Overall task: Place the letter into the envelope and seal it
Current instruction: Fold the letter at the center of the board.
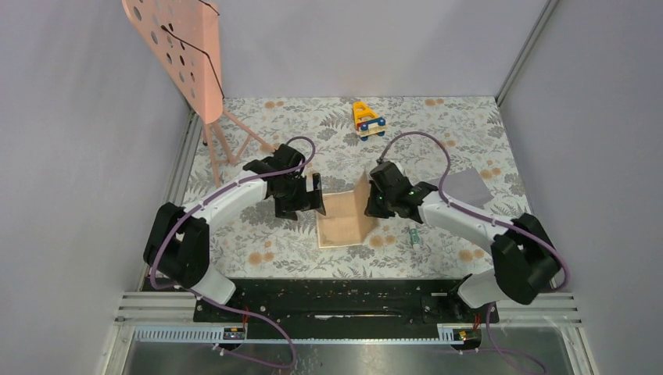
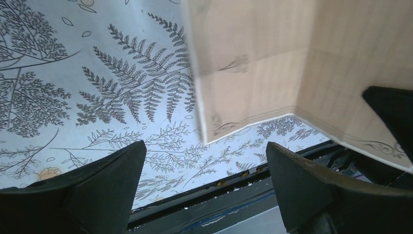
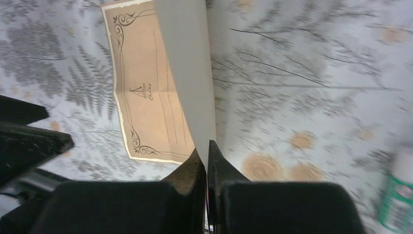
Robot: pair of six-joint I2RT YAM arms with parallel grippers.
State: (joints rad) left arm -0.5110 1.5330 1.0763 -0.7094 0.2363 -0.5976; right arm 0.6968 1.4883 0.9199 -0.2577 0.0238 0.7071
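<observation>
The patterned worktop carries the tan letter at the centre of the overhead view, its left part lying flat and its right part standing almost upright. The grey-lilac envelope lies flat right of centre, well apart from the letter and untouched, so the step in hand looks like folding the sheet to fit it. The right arm reaches in from the lower right. The right jaws are pressed together on the letter's raised edge, pinching it, and the right wrist view shows the paper's plain back rising from between them. The left arm comes in from the lower left. The left jaws are spread wide with nothing between them, just beside the letter's left edge. To fold well, the right jaws should carry the raised edge over in an arc toward the left edge without tugging, so the flat half does not slide. The left jaws could press that half down. A small green-and-white tube lies near the letter's lower right corner, best kept clear of.
</observation>
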